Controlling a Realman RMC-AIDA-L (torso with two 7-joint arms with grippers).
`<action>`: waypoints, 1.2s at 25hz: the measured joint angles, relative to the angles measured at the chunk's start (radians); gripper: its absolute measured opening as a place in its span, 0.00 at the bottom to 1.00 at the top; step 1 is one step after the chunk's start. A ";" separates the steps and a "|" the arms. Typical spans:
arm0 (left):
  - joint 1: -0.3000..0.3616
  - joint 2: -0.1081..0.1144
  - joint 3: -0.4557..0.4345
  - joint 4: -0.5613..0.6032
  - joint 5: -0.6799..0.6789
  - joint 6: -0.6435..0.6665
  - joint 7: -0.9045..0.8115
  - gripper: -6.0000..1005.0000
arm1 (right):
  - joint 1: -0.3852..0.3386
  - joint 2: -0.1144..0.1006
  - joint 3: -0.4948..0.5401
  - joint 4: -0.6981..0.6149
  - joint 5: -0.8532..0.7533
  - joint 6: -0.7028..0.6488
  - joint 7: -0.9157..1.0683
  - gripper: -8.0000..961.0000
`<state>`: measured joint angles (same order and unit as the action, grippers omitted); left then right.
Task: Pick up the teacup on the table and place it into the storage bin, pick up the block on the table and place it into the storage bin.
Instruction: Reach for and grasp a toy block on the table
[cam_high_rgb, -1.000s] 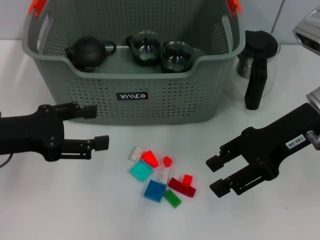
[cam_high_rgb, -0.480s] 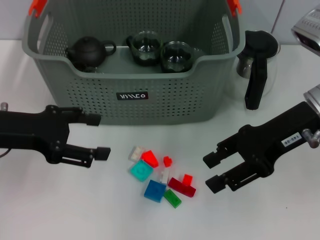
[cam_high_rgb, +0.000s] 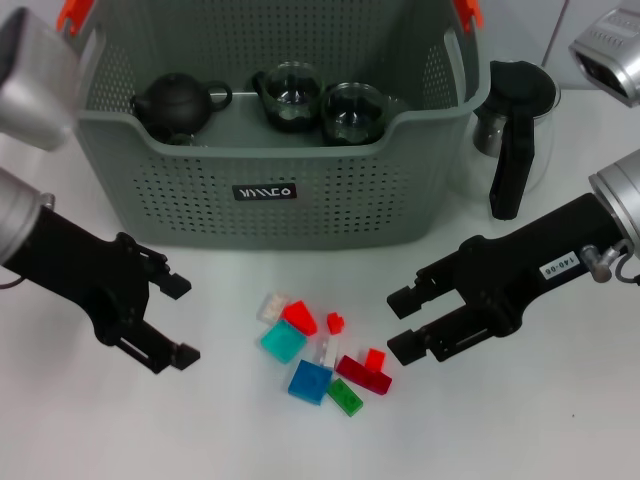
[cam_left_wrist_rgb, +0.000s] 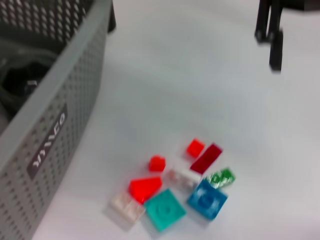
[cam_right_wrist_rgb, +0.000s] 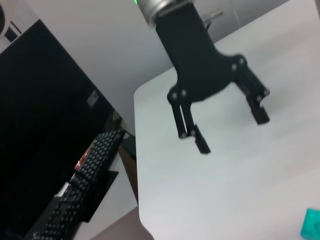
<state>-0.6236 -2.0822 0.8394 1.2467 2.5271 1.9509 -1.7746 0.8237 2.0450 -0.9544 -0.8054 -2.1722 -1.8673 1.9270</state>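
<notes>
Bin sat at table's far side w/ a black teapot & two glass teacups inside. Blocks lay scattered just in front of bin. L gripper hovered wide open left of blocks, empty. R gripper wide open, empty, just right of blocks. Glass jug stood right of bin.

A white table with a rounded corner is seen under even light. Beyond its edge, a pale wall, a large black panel and 1 dark keyboard are observed.
</notes>
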 joint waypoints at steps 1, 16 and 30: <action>-0.003 -0.004 0.019 0.009 0.015 -0.004 -0.003 0.90 | 0.001 0.001 0.004 0.000 0.000 0.001 0.001 0.73; -0.013 -0.062 0.211 0.036 0.062 -0.121 0.053 0.88 | 0.000 -0.012 0.039 0.023 0.001 0.004 0.036 0.73; 0.030 -0.086 0.371 0.050 0.014 -0.180 0.090 0.88 | -0.023 -0.050 0.073 0.025 -0.001 0.001 0.071 0.73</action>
<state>-0.5940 -2.1683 1.2101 1.2965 2.5413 1.7710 -1.6844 0.8002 1.9953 -0.8812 -0.7807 -2.1730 -1.8663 1.9982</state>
